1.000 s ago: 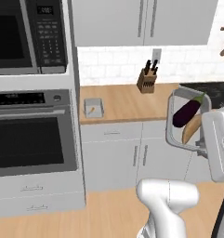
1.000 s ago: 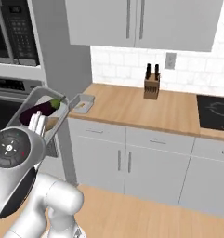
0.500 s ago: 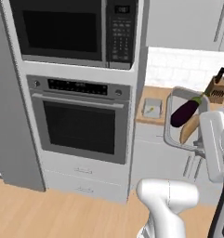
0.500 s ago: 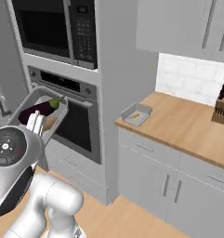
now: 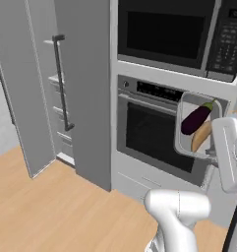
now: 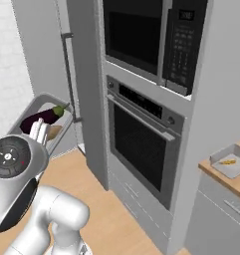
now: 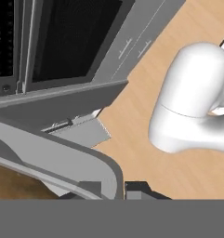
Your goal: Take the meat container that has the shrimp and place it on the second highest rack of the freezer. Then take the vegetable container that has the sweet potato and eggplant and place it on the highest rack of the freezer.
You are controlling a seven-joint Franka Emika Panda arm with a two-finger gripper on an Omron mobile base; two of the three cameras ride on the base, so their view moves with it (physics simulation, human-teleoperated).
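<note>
One load: my gripper is clamped on the rim of the vegetable container, which rides up in the air in front of the oven.
Container contents: an eggplant lies at a slant above a sweet potato; the two touch.
Left base view: the container hangs tilted before the oven door, with my arm's white link just to its right. The freezer door stands swung open at the left, and pale racks show in the gap behind its handle.
Right base view: the same container sits low at the left, above my wrist, with the eggplant across it. This side also shows the meat container on the counter far right, something small and orange in it.
Hand view: my fingertips pinch the curved container wall; past it lie the dark oven window and wood floor.
Microwave: directly above the oven.
</note>
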